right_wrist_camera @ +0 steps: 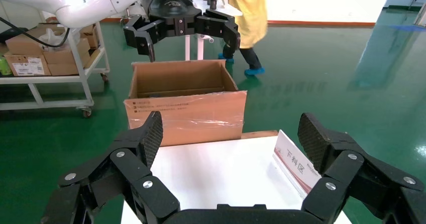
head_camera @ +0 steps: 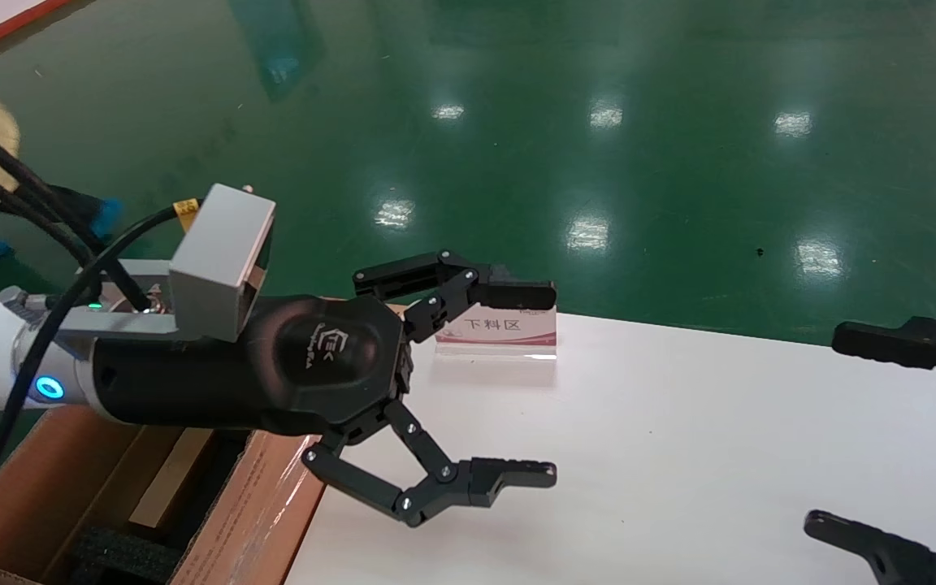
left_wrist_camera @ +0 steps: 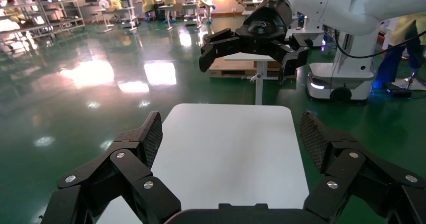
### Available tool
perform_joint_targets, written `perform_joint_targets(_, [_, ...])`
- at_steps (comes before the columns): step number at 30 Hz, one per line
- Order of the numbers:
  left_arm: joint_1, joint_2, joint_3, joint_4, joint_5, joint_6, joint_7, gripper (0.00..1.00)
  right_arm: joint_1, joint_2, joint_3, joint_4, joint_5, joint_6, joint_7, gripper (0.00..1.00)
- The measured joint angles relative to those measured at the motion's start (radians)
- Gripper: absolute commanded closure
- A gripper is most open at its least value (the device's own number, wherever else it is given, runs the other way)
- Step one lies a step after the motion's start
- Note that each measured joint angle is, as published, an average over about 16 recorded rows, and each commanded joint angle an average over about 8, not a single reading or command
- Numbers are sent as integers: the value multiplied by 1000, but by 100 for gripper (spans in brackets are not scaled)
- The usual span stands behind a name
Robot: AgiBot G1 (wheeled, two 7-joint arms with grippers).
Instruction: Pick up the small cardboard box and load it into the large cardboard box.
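The large cardboard box (head_camera: 257, 496) stands at the table's left end, open, with taped flap and black foam (head_camera: 123, 556) inside; it also shows in the right wrist view (right_wrist_camera: 186, 116). A flat tan piece (head_camera: 167, 479) lies inside it; I cannot tell if it is the small cardboard box, which shows nowhere else. My left gripper (head_camera: 553, 382) is open and empty, held above the table's left part beside the carton; its jaws (left_wrist_camera: 232, 133) frame bare tabletop. My right gripper (head_camera: 825, 431) is open and empty at the right edge (right_wrist_camera: 228, 133).
A white-and-red sign card (head_camera: 500, 329) stands at the white table's (head_camera: 679, 455) far edge, near the left gripper's upper finger. Green floor lies beyond. A person in yellow (right_wrist_camera: 246, 13) and a cart with boxes (right_wrist_camera: 45, 58) stand behind the carton.
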Motion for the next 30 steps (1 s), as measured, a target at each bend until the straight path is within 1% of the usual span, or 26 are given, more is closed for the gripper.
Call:
perform_joint_targets(6, [18,3,-21,0,-6,6,6,0,0,0,0,0,0,0,0,0])
perform_joint_targets(17, [-8,-1,11,0,1,-2,-1,0,0,0,0,0,0,0,0,0])
perform_joint_targets(30, [-21,-3,27,0,5,-7,-4,0,0,0,0,0,0,0,0,0])
